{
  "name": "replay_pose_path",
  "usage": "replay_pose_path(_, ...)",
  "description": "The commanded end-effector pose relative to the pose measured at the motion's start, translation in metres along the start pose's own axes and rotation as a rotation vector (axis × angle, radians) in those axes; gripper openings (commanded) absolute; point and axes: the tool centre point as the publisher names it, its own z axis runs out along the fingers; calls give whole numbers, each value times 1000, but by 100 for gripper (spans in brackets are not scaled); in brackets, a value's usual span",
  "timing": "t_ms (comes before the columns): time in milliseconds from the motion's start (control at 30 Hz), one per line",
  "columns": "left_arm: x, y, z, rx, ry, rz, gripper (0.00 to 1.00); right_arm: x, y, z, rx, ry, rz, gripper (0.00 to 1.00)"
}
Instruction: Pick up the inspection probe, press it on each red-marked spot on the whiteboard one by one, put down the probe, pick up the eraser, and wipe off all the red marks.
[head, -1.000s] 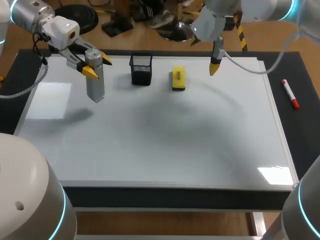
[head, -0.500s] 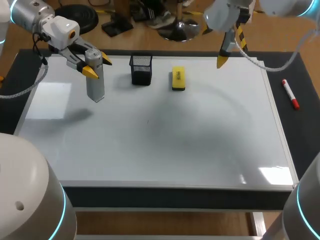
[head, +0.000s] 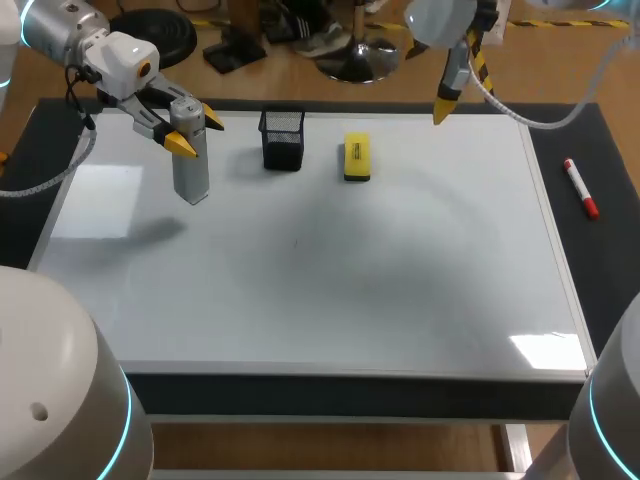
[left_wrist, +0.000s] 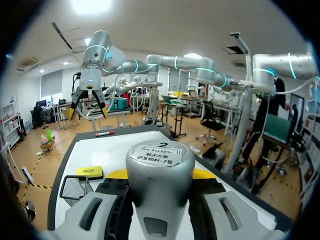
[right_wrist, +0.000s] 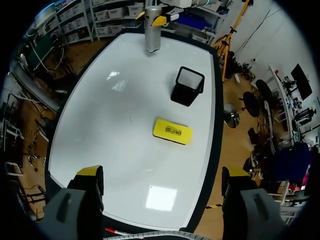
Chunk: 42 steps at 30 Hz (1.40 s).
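The grey inspection probe (head: 190, 165) hangs upright over the whiteboard (head: 350, 290) at its far left, and my left gripper (head: 190, 132) is shut on its upper part. In the left wrist view the probe (left_wrist: 160, 175) fills the space between the yellow-tipped fingers (left_wrist: 116, 174). The yellow eraser (head: 357, 158) lies flat near the board's back edge. High above that edge, right of the eraser, my right gripper (head: 443, 108) stands open and empty; below its spread fingertips (right_wrist: 90, 171) lie the eraser (right_wrist: 172, 131) and the board. I see no red marks on the board.
A black mesh cup (head: 282, 138) stands between the probe and the eraser. A red marker (head: 580, 188) lies on the black mat right of the board. A tiny dark speck (head: 296, 241) shows on the board.
My right arm has lifted and drawn back to the right, away from the eraser, with its gripper still open. The left arm and the probe have not moved.
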Motion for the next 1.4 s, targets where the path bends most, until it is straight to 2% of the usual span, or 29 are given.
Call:
replay_pose_path(33,0,-2,0,-3,-1,-1,0,-3,0,-1,6,10,0,100)
replay_pose_path(900,0,-2,0,-3,-1,-1,0,-3,0,-1,6,10,0,100)
replay_pose_path(1067,-14,-9,-3,-21,-110,-21,0,-3,0,-1,6,10,0,100)
replay_pose_path(1133,-19,-10,-4,-39,-173,-68,0,-3,0,-1,6,10,0,100)
replay_pose_path(1400,-32,-19,-22,-11,-386,-150,0,-3,0,-1,6,10,0,100)
